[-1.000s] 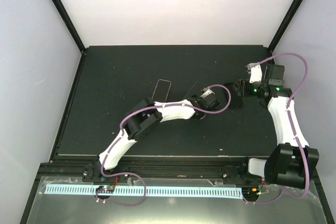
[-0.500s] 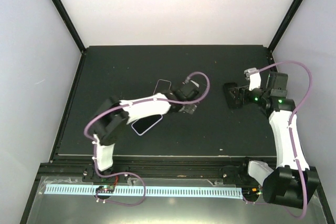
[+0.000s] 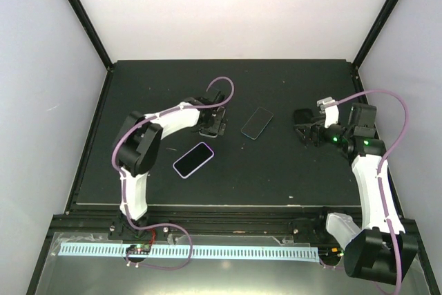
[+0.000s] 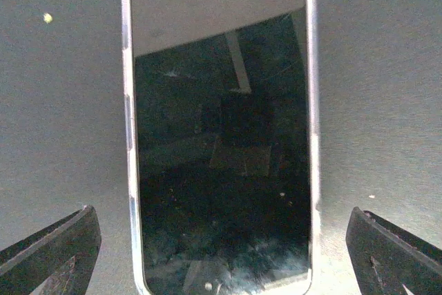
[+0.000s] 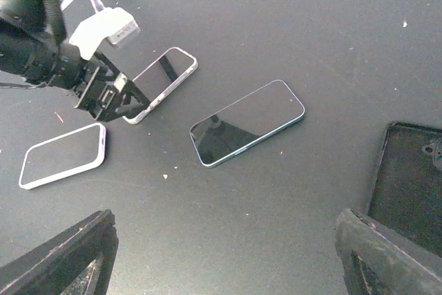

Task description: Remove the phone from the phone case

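- The teal-edged phone [image 3: 257, 123] [image 5: 247, 122] lies flat and face up on the black mat [image 3: 290, 81]. It sits bare, askew to the mat's edges, between the two grippers and touched by neither.
- It is a slim slab with rounded corners and a thin blue-green rim. Its dark, glossy screen is unlit and catches a pale reflection.
- The black phone case [image 5: 407, 177] shows at the right edge of the right wrist view, cut off by the frame. It is well apart from that phone, has a raised rim, and has what looks like a cutout near one corner.
- The case sits right by one finger of the right gripper [image 3: 304, 132] [image 5: 224, 240]. Whether they touch cannot be told.
- The right gripper's fingers stand wide apart with only mat between them.
- The left gripper [image 3: 210, 124] [image 4: 221, 229] hangs over a silver-rimmed phone [image 4: 221, 136] [image 5: 162, 81]. Its fingers are spread wider than the phone and clear of both long sides.
- The silver-rimmed phone has a glossy face that mirrors the bright wall, and small side buttons on one long edge.
- A lilac-rimmed phone [image 3: 193, 160] [image 5: 62, 155] lies flat nearer the arm bases, apart from the rest.
- Any brand or lettering on these devices is too small or dark to read.
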